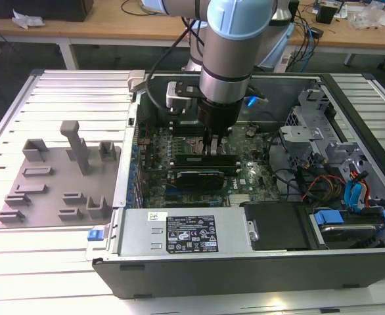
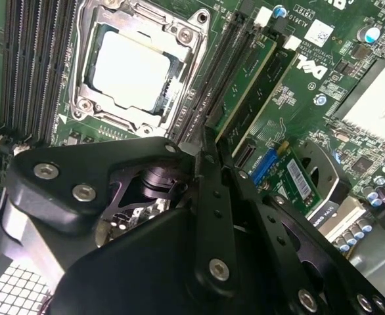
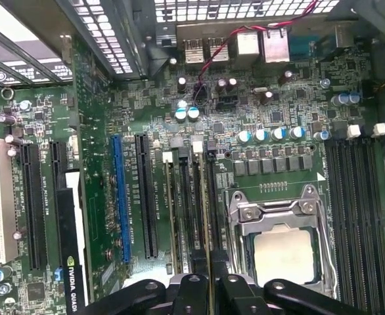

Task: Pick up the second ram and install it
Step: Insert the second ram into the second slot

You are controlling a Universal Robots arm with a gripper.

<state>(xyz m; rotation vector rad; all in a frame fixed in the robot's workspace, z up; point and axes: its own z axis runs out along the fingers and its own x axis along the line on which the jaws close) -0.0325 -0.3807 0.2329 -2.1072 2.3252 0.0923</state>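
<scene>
Exterior view looks down from above; both wrist views (close) share the CPU socket point(image 2: 135, 69) point(image 3: 283, 252).

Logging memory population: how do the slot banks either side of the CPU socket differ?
The near slot bank holds a green memory stick; the far slot bank is empty. The end effector hangs over the near slot bank, not the far one. Both flank the CPU socket.

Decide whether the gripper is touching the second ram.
Touching. In the first wrist view the gripper is shut on the second ram, pressing against both faces of the edge-on board.
</scene>
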